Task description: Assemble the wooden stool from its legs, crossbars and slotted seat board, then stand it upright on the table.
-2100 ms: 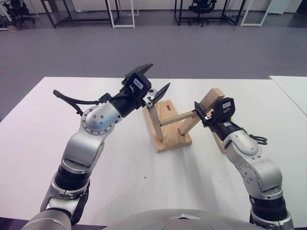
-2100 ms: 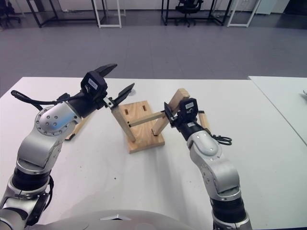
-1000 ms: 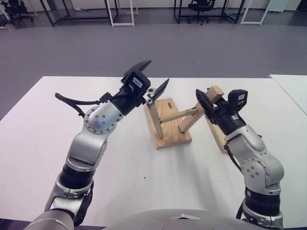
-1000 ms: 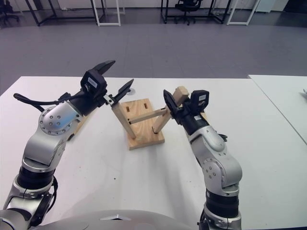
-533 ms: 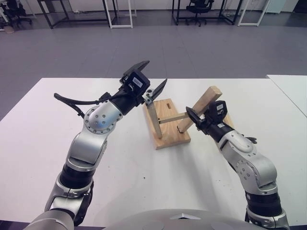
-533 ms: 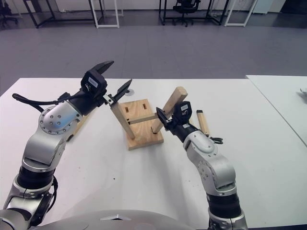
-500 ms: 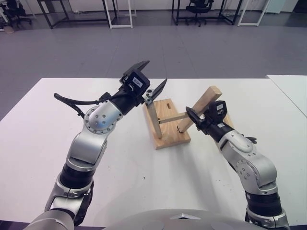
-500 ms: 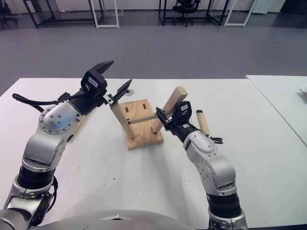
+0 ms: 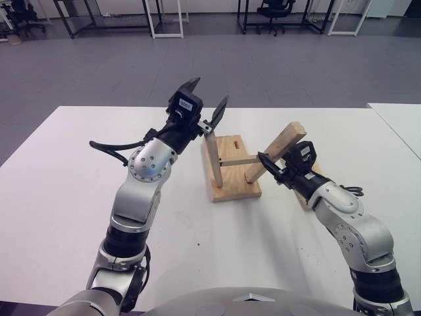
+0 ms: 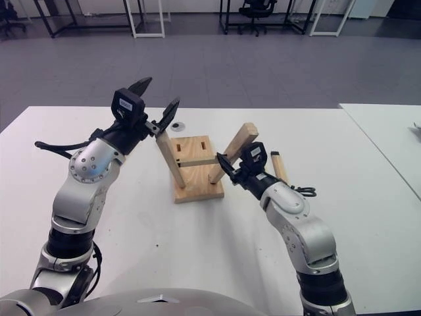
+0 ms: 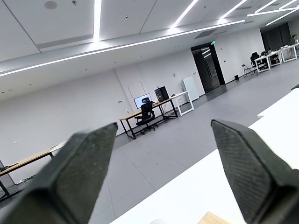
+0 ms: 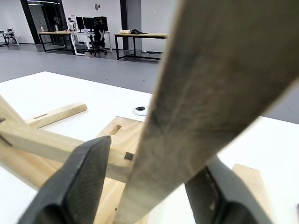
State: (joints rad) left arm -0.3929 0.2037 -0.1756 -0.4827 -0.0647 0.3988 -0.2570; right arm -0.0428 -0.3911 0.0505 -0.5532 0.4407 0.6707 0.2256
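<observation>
We see the seat board point(image 9: 235, 187) lying flat on the white table point(image 9: 59, 171). Two legs rise from it at a slant, joined by a crossbar point(image 9: 240, 160). Our left arm bends at the elbow, forearm raised toward the middle. The left gripper point(image 9: 210, 91) is spread wide just above the top of the left leg point(image 9: 214, 158). Our right forearm runs low over the table. The right gripper point(image 9: 264, 164) straddles the right leg point(image 9: 286, 138) near the crossbar joint, unclenched, with a gap on one side.
</observation>
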